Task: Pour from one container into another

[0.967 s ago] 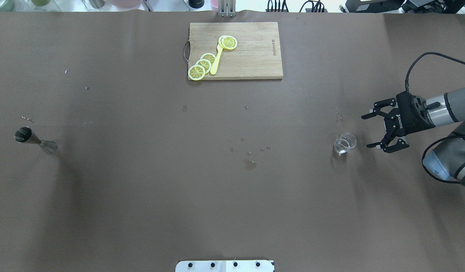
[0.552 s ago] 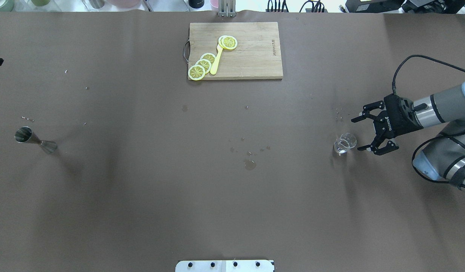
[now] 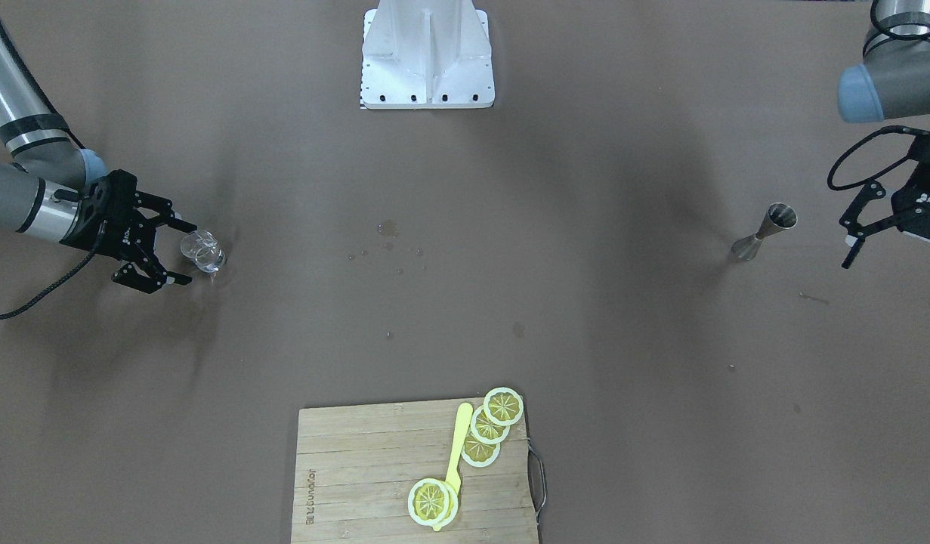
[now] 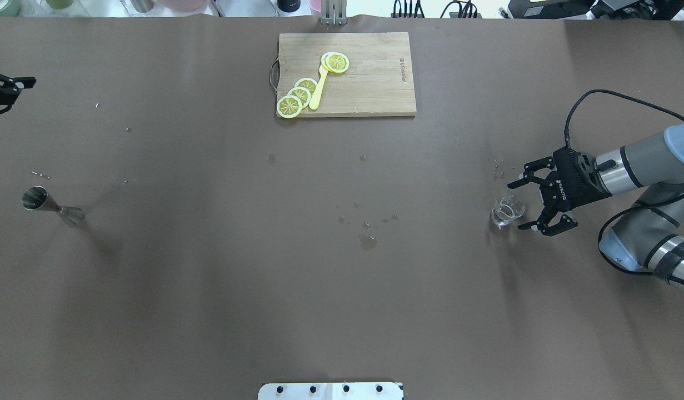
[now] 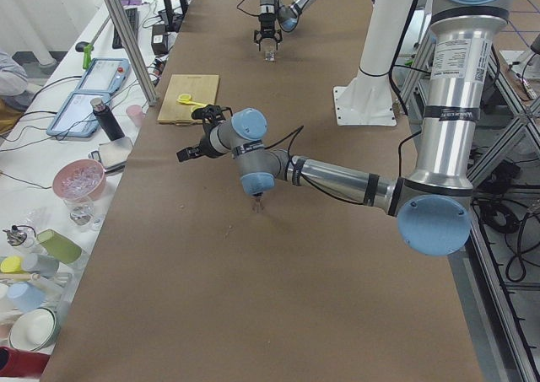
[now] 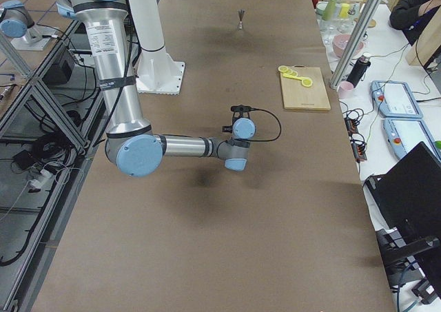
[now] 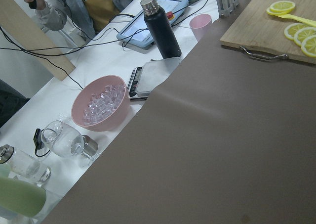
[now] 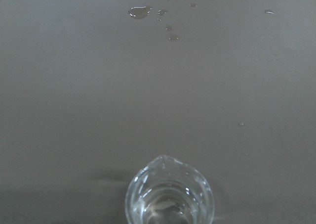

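A small clear glass beaker point(image 4: 507, 210) with a pour lip stands on the brown table at the right, also visible as the beaker point(image 3: 202, 251) and beaker point(image 8: 169, 194). My right gripper point(image 4: 517, 204) is open, and its fingertips reach along either side of the beaker without touching it. A metal jigger point(image 4: 47, 204) stands at the far left, seen too as the jigger point(image 3: 763, 230). My left gripper point(image 3: 891, 283) hangs open and empty, beyond and left of the jigger. One of its fingers point(image 4: 25, 83) pokes in at the overhead view's left edge.
A wooden cutting board point(image 4: 369, 89) with lemon slices and a yellow utensil lies at the far centre. Water drops point(image 4: 368, 241) dot the table's middle. The side bench holds a pink ice bowl point(image 7: 101, 105), a black bottle point(image 7: 158, 28) and a glass.
My right gripper has moved left, from beside the beaker to straddling it, still open. My left gripper has come into the overhead view at the left edge.
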`<state>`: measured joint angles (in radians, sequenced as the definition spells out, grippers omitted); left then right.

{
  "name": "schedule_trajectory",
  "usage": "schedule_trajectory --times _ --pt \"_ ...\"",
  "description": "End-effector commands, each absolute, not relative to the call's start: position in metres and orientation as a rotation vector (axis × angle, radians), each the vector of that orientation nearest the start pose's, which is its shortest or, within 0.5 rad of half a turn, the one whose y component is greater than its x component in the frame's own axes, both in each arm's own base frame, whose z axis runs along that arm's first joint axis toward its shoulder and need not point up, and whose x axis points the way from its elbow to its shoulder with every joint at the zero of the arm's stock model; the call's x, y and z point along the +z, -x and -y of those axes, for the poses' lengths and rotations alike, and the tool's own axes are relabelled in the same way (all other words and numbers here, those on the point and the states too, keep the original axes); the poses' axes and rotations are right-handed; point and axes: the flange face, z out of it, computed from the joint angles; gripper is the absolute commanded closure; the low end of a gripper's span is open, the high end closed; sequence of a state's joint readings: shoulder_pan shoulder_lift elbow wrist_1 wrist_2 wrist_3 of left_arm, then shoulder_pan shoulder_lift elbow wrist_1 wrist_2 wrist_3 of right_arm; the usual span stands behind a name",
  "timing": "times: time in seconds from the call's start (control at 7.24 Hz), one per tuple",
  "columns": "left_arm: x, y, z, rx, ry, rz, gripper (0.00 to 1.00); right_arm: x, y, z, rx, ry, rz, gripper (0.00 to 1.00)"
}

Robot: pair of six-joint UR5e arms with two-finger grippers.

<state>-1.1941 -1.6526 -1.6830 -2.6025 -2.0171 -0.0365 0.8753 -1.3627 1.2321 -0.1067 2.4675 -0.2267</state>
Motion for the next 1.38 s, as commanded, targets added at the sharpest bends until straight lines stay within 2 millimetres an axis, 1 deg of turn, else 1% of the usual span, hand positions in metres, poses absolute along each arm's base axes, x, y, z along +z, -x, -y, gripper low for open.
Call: schedule_trajectory --times 0.0,0.14,0.28,0.41,0.55,0.69,0.83,0.97,1.1,1.24 --pt "0.437 -0.126 0.536 0.565 -1.148 -0.607 0.01 0.541 0.322 0.467 -1.341 -1.121 1.112 0.00" --pt "0.405 -0.132 0.525 0.559 -1.244 -0.584 0.01 0.542 0.326 0.465 -1.346 -1.120 1.112 0.00" --pt "0.400 -0.130 0.523 0.523 -1.254 -0.539 0.01 0.543 0.329 0.462 -1.351 -1.118 1.114 0.00" --pt "0.391 -0.142 0.514 0.528 -1.254 -0.535 0.01 0.544 0.330 0.462 -1.351 -1.115 1.116 0.00" --pt "0.378 -0.141 0.513 0.448 -1.296 -0.475 0.01 0.545 0.332 0.461 -1.353 -1.113 1.116 0.01" --pt "0.366 -0.165 0.506 0.365 -1.304 -0.500 0.01 0.546 0.335 0.460 -1.357 -1.109 1.118 0.01" --pt "0.351 -0.190 0.494 0.247 -1.309 -0.557 0.01 0.547 0.337 0.459 -1.361 -1.107 1.119 0.02" --pt "0.337 -0.208 0.478 0.138 -1.288 -0.657 0.01 0.548 0.337 0.459 -1.360 -1.106 1.119 0.08" --pt "0.331 -0.219 0.470 0.073 -1.268 -0.696 0.01 0.549 0.336 0.458 -1.362 -1.104 1.120 0.13" --pt "0.323 -0.239 0.454 -0.016 -1.215 -0.689 0.02 0.549 0.334 0.461 -1.351 -1.100 1.119 0.34"
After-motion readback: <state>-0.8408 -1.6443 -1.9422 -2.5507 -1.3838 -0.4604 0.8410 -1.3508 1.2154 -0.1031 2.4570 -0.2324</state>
